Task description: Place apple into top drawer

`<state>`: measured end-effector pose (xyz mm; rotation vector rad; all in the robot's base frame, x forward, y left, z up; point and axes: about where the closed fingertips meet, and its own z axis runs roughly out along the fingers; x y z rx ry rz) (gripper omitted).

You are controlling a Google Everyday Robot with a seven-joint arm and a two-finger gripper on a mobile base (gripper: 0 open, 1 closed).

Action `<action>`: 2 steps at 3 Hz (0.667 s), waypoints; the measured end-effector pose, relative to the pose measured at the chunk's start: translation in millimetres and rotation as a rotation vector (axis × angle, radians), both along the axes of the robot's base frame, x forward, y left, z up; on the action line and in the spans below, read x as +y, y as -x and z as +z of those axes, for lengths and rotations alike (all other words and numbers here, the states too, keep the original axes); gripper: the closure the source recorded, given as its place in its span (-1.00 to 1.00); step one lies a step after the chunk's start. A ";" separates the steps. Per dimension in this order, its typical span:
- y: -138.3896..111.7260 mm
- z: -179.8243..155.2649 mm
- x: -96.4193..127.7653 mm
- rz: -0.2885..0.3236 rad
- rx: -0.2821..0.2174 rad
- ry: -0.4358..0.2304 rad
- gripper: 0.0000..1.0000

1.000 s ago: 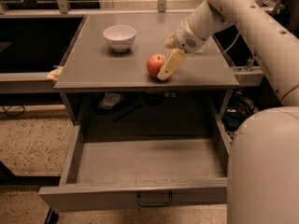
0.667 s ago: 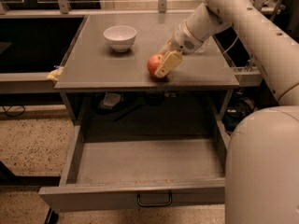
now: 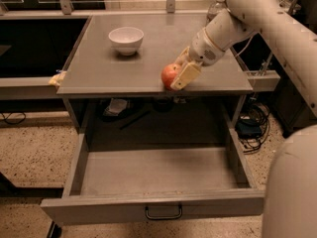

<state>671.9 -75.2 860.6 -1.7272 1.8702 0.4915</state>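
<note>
Apple (image 3: 168, 74), round and red, gripped by hand (image 3: 175, 80) at grey tabletop (image 3: 99, 68) edge.

One camera, set high in front, looks steeply down across the open top drawer (image 3: 153, 170) to the worktop (image 3: 99, 68), at middle range. The gripper (image 3: 177, 79), clasping the apple (image 3: 168, 74), sits mid-frame at the worktop's front edge.

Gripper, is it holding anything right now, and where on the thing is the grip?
The gripper holds the apple by its sides, with one finger across its right side, at the front edge of the table.
</note>
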 end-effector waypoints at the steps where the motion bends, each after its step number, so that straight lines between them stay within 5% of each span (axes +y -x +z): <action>1: 48.5 16.5 -21.1 0.039 -0.050 0.002 1.00; 2: 112.9 33.1 -40.8 0.062 -0.135 0.004 1.00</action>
